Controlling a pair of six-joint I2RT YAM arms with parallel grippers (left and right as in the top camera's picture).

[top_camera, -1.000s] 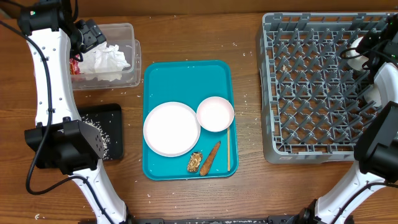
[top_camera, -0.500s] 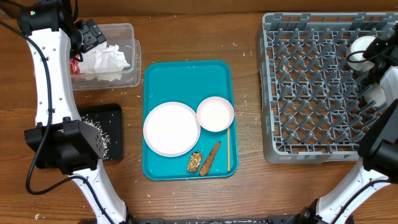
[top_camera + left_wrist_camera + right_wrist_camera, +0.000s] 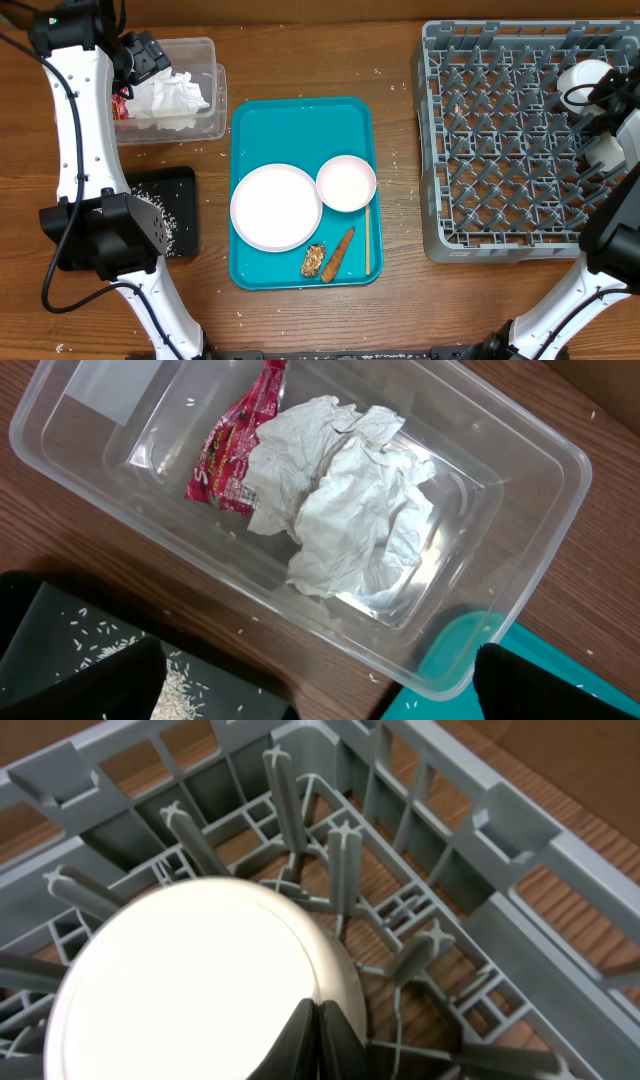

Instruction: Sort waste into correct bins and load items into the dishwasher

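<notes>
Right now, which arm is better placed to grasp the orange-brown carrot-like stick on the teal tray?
Probably left. The left gripper is open and empty over the clear plastic tub, beside the teal tray. The right gripper is shut at the small white cup in the grey plastic rack.

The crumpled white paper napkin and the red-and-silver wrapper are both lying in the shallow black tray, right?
No. The crumpled white paper napkin and the red-and-silver wrapper are both lying in the clear plastic rectangular tub, not the shallow black tray beside it; the left wrist view shows it.
</notes>
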